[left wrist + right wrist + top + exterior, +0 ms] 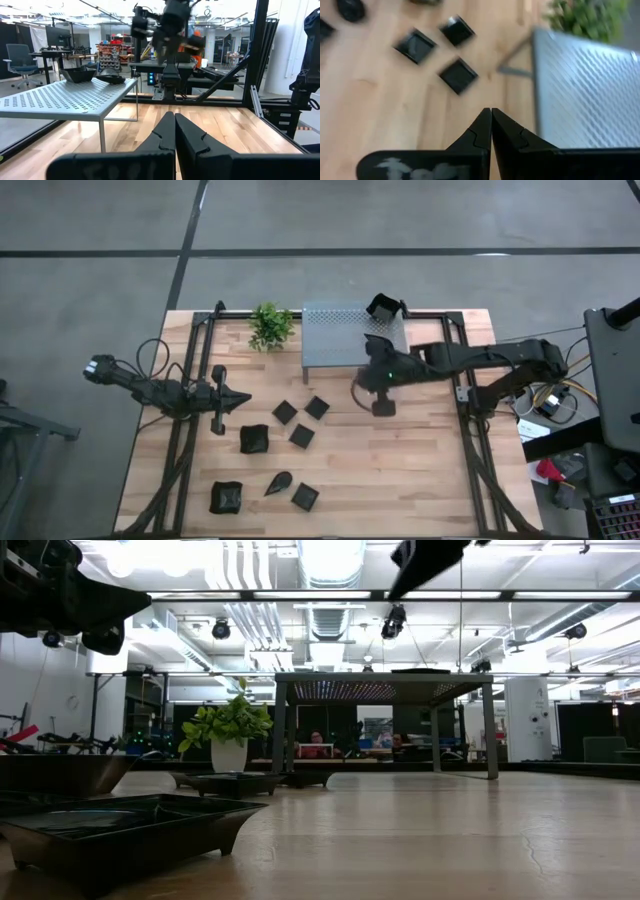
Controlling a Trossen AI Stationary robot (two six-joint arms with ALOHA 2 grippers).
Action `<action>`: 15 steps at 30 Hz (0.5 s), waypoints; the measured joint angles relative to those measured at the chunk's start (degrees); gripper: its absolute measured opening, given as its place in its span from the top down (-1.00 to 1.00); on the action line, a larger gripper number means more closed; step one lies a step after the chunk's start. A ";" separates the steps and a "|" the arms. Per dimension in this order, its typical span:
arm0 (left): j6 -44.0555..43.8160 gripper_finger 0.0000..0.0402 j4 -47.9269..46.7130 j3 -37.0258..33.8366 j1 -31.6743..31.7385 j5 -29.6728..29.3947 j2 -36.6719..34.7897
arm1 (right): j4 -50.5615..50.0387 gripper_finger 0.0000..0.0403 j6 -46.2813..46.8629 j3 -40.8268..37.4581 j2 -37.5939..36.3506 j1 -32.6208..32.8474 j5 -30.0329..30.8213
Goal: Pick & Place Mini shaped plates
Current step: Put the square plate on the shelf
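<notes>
Hovering empty off the shelf (pixel 345 335) front edge: right gripper (pixel 382 406), fingers pressed together, likely between plates. Waiting near the table (pixel 420 470) left edge: left gripper (pixel 243 399), also closed. Lying toward the front-left: 7 mini shaped plates (pixel 300 435). Resting on the shelf: 2 dishes (pixel 385 308). Standing beside it: plant (pixel 270 325).

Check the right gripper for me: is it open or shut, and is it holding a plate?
Shut and empty. The right gripper shows its fingers pressed together with nothing between them, above bare table beside the shelf.
</notes>
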 joint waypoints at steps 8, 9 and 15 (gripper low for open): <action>0.01 1.00 -0.01 0.00 -0.01 0.00 0.00 | 3.99 0.96 -0.55 -0.18 1.31 6.27 -0.04; -0.01 1.00 -0.02 0.00 0.01 0.00 -0.01 | 5.09 0.96 0.49 -0.15 1.61 6.60 -0.04; 0.01 1.00 -0.10 0.00 0.00 0.00 0.05 | 4.39 0.96 4.95 -0.24 3.01 7.79 -0.72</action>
